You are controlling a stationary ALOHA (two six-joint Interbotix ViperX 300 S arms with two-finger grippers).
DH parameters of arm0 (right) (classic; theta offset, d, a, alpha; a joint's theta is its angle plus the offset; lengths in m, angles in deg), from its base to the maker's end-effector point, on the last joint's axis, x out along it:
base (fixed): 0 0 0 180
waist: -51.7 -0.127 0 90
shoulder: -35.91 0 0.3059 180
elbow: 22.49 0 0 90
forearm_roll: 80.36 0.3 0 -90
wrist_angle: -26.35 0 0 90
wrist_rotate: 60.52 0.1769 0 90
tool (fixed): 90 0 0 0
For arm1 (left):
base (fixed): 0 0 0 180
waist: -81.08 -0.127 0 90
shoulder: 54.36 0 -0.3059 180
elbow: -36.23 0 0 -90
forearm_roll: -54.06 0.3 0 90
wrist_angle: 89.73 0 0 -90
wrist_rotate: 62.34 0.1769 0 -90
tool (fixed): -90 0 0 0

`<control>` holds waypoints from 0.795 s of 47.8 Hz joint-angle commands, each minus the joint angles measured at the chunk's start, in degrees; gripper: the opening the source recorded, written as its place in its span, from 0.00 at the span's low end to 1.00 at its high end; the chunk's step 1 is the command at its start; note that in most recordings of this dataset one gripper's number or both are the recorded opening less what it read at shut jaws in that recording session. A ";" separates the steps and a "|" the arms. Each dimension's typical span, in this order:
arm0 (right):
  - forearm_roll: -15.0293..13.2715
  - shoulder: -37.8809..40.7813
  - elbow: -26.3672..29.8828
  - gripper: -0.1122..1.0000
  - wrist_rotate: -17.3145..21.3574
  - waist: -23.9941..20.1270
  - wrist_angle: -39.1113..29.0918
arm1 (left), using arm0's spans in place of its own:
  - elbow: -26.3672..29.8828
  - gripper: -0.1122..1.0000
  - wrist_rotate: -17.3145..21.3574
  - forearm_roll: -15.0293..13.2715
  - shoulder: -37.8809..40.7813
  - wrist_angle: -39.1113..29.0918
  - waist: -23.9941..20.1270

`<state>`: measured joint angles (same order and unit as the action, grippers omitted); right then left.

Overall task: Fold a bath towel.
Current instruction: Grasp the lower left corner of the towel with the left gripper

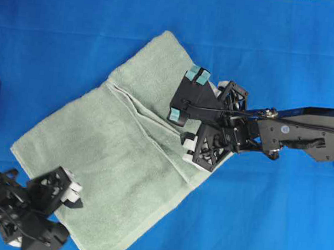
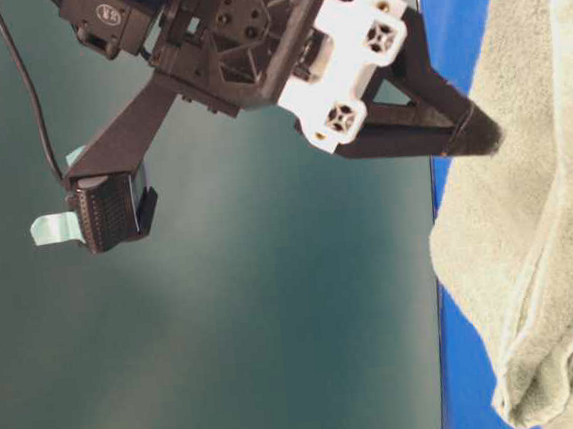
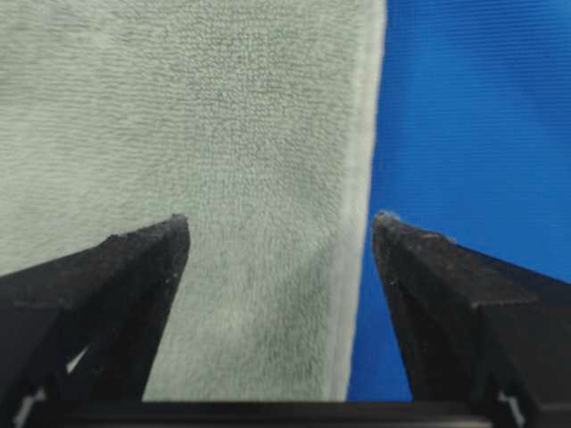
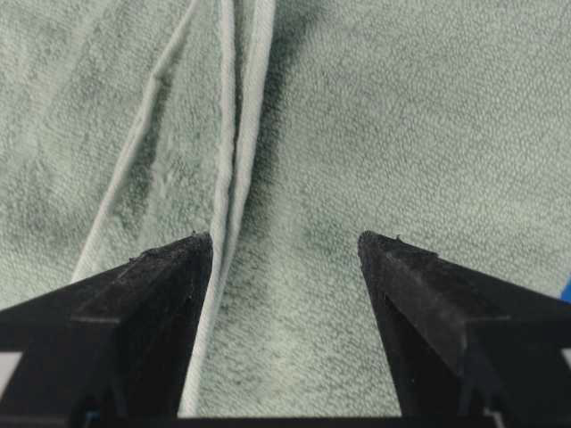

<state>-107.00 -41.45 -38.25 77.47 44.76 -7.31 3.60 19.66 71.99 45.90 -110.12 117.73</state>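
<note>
The large pale sage-green terry bath towel (image 1: 116,155) lay folded and slanted on the bright blue cloth surface (image 1: 58,26), one part lapped over another so that narrow hemmed edges ran as a seam across its middle; in the right wrist view those hems showed as pale raised lines running away from the camera; in the table-level view the towel's doubled, rounded fold hung at the right of the frame.

Over the towel's upper right part, just beside that seam, hovered the right gripper (image 1: 185,96), a black frame with a teal-taped camera mount; its jaws stood wide apart with nothing between them, terry pile visible in the gap from its own wrist camera.

At the towel's lower left edge stood the left gripper (image 1: 75,192), black with white fittings; its jaws were also spread apart and held nothing; from its wrist camera the towel's hemmed border ran between the two fingers, with towel to one side and blue cloth to the other.
</note>
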 commanded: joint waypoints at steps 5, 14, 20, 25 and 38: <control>-0.26 -2.64 -0.53 0.69 0.00 -0.35 0.26 | 1.14 0.78 0.00 -0.09 4.39 -0.44 -1.67; -0.26 -3.43 -1.49 0.69 0.09 -1.05 0.26 | 1.32 0.54 -0.09 -0.09 4.31 -3.34 -2.29; -0.26 -3.60 -1.67 0.70 0.09 -1.49 0.26 | 1.58 0.25 0.53 -0.09 4.31 -5.54 -2.29; -0.26 -3.69 -1.76 0.70 0.09 -1.58 0.26 | 1.76 0.19 0.53 -0.09 4.13 -6.15 -2.37; -0.26 -5.54 -3.16 0.69 0.09 -2.72 -1.41 | 5.98 0.19 1.23 0.62 -0.18 -20.83 -2.72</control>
<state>-107.08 -44.44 -41.33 77.47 42.74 -8.19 6.85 20.72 71.99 48.89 -124.01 115.53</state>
